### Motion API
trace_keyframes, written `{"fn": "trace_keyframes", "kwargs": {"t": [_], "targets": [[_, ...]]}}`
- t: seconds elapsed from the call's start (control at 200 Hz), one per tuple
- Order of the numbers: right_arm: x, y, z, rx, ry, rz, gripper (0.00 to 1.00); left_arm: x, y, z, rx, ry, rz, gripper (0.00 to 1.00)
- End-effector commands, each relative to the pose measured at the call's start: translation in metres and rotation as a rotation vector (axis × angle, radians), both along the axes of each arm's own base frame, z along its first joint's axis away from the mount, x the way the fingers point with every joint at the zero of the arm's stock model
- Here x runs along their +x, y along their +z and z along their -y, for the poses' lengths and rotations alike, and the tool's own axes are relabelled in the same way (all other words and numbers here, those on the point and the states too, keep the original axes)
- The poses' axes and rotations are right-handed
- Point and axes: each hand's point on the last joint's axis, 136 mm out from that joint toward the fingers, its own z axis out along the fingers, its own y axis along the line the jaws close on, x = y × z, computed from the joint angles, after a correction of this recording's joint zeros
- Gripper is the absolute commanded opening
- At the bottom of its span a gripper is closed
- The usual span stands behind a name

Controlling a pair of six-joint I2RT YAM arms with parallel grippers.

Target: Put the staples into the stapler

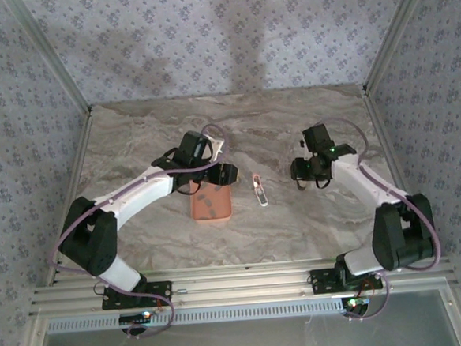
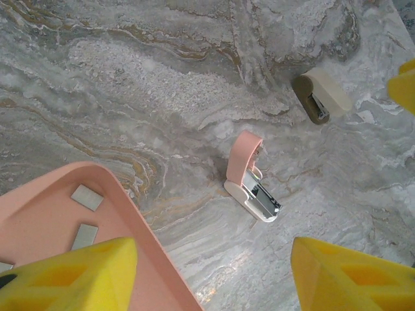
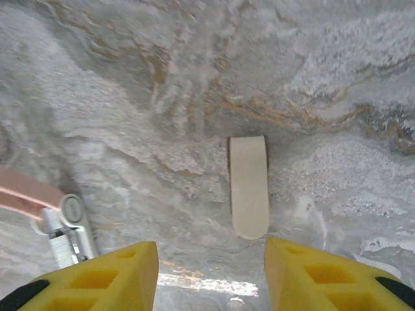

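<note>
The staples [image 2: 86, 197] are small grey strips lying in the salmon-pink tray [image 2: 146, 236], which also appears from above [image 1: 214, 209]. A pink stapler [image 2: 249, 170] lies hinged open on the marble to the right of the tray, its metal channel bared; it shows in the top view [image 1: 259, 190] and at the right wrist view's left edge [image 3: 65, 223]. My left gripper [image 2: 213, 262] is open and holds nothing, one finger above the tray and the other above bare table [image 1: 224, 175]. My right gripper [image 3: 211, 262] is open and empty [image 1: 300, 168], just short of a tan stapler [image 3: 249, 186].
The tan stapler [image 2: 321, 96] lies closed on the table, to the far right of the pink one. Patterned walls and metal posts fence in the marble table [image 1: 275, 130] on three sides. The arm bases sit on a rail at the near edge.
</note>
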Motion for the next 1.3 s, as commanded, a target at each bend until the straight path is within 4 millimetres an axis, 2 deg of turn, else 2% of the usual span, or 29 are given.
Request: {"fn": "trace_keyframes", "kwargs": {"t": [0.0,0.245,0.37,0.52,0.81,1.084,1.294], "targets": [[-0.006,0.026,-0.008,0.036,0.015,0.070,0.48,-0.001,0.017,0.001,-0.044,-0.011,0.037,0.65],[-0.020,0.055,-0.030,0.232,0.010,0.254,0.48,0.001,0.016,0.009,-0.075,-0.031,0.031,0.65],[-0.031,0.053,-0.035,0.325,-0.012,0.329,0.48,0.004,0.015,0.019,-0.100,-0.054,0.013,0.65],[-0.044,0.038,-0.034,0.385,-0.059,0.326,0.48,0.010,0.011,0.028,-0.119,-0.072,-0.002,0.65],[-0.061,-0.004,-0.043,0.454,-0.123,0.244,0.48,0.019,-0.003,0.047,-0.148,-0.105,-0.052,0.65],[-0.071,-0.030,-0.059,0.456,-0.117,0.196,0.49,0.026,-0.014,0.063,-0.172,-0.143,-0.095,0.64],[-0.072,-0.048,-0.079,0.443,-0.081,0.131,0.49,0.031,-0.017,0.073,-0.195,-0.165,-0.109,0.63]]}}
